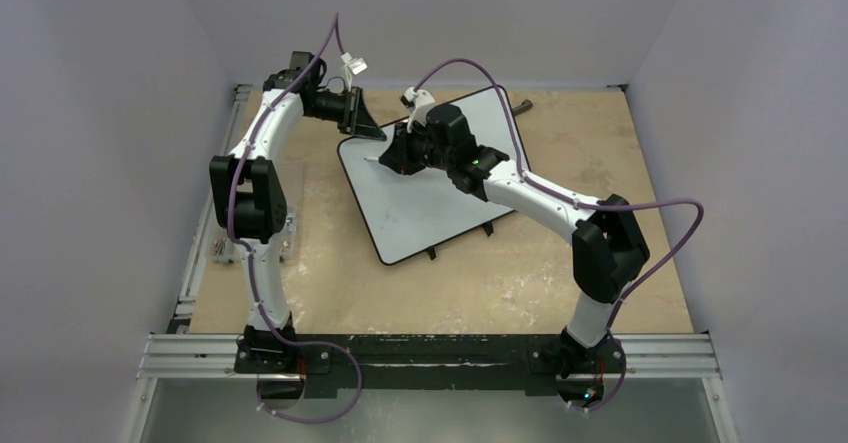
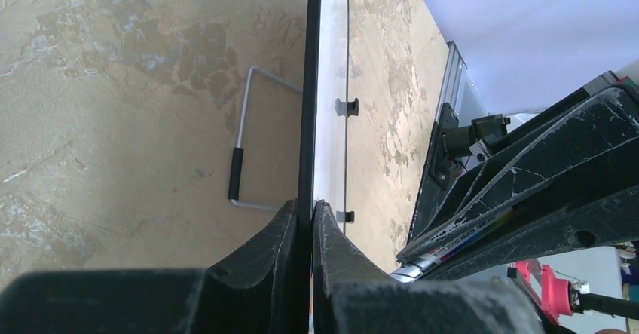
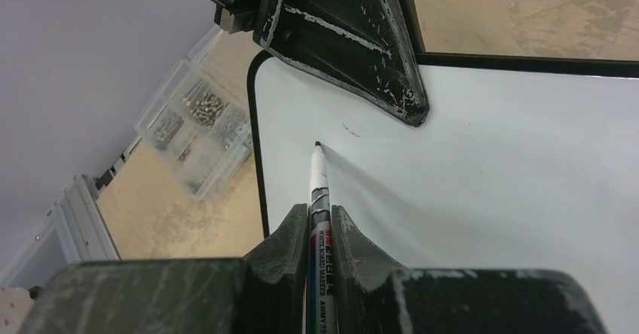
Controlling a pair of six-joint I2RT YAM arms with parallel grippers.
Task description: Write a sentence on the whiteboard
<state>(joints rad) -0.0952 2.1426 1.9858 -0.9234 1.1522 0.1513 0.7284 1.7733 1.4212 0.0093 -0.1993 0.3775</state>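
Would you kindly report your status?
Left gripper shut on board edge. Right gripper shut on marker, tip at board. One faint mark; grippers close together.

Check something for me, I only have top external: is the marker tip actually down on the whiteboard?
Observer: In the right wrist view, the black tip of the white-barrelled marker meets its own shadow on the glossy white, black-rimmed rectangular whiteboard, so it looks down.
Operator: Anything written?
Observer: Only one short black stroke just beyond the tip. No words in that view.
Operator: And the other arm?
Observer: In the left wrist view, the left end effector is shut on the board's black rim, one finger on each face.
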